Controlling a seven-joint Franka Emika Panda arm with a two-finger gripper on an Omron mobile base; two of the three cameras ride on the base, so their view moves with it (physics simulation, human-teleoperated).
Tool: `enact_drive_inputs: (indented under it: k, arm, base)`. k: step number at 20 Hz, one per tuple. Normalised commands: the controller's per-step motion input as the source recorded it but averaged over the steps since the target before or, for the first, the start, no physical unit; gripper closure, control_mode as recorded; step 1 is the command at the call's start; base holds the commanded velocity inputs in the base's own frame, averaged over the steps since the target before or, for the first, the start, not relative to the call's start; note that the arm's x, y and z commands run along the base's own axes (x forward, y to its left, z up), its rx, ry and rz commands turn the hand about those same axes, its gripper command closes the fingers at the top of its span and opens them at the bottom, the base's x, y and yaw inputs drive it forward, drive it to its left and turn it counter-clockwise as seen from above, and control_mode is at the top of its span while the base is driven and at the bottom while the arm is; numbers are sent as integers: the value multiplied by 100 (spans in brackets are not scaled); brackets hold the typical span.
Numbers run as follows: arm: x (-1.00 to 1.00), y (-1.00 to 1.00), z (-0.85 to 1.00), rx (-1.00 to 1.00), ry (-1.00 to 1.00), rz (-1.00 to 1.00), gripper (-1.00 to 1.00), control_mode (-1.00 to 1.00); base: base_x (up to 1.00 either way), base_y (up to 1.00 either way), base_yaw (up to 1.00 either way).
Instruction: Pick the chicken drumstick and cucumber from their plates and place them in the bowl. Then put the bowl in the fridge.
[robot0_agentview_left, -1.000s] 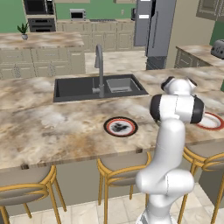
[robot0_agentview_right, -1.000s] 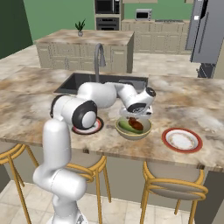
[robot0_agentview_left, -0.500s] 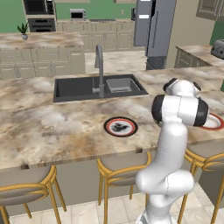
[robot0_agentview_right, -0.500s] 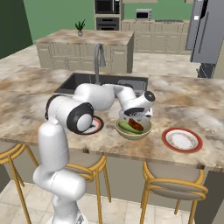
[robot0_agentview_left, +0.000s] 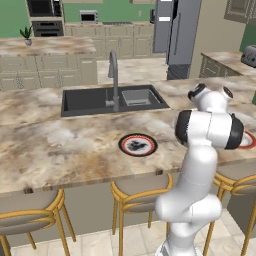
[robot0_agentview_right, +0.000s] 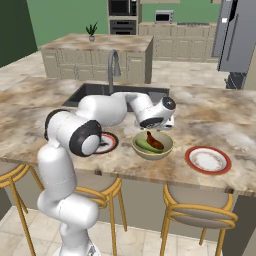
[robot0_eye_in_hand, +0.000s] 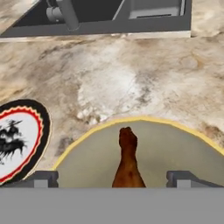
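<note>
The cream-tan bowl (robot0_agentview_right: 152, 148) stands on the island counter, and both the light-green cucumber (robot0_agentview_right: 142, 145) and the reddish-brown chicken drumstick (robot0_agentview_right: 155, 141) lie in it. My gripper (robot0_agentview_right: 160, 127) hovers just above the bowl's far side, open and holding nothing. In the hand view the drumstick (robot0_eye_in_hand: 127, 162) lies free on the bowl's floor (robot0_eye_in_hand: 87, 157) between my wide-apart fingertips (robot0_eye_in_hand: 43, 178). The plate with the dark patterned centre (robot0_agentview_left: 138, 144) is left of the bowl and bare. A white-centred plate (robot0_agentview_right: 207, 160) lies bare to the right. The grey fridge (robot0_agentview_left: 172, 30) stands shut at the back.
A black sink (robot0_agentview_left: 112, 99) with a tall tap (robot0_agentview_left: 114, 75) is set into the counter beyond the bowl. Wooden-framed stools (robot0_agentview_right: 200, 215) stand along the counter's near edge. A second island (robot0_agentview_right: 97, 52) and wall cabinets lie further back.
The jaws have gone from nearly shut to wide open, letting the drumstick go into the bowl. The hand has shifted slightly back above the bowl.
</note>
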Motion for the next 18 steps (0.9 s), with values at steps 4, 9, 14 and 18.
enact_drive_inputs:
  k: [4, 9, 14, 18]
  arm:
    - [-54, 21, 17, -18, -1, -5, -100, -100]
    - [-61, 36, -1, -31, -9, -11, -100, -100]
    - [-46, 27, 0, -26, -1, -5, -100, -100]
    - [-20, 20, 12, -14, 12, -1, -100, -100]
  base:
    - [0, 0, 0]
    - [0, 0, 0]
    - [0, 0, 0]
    - [0, 0, 0]
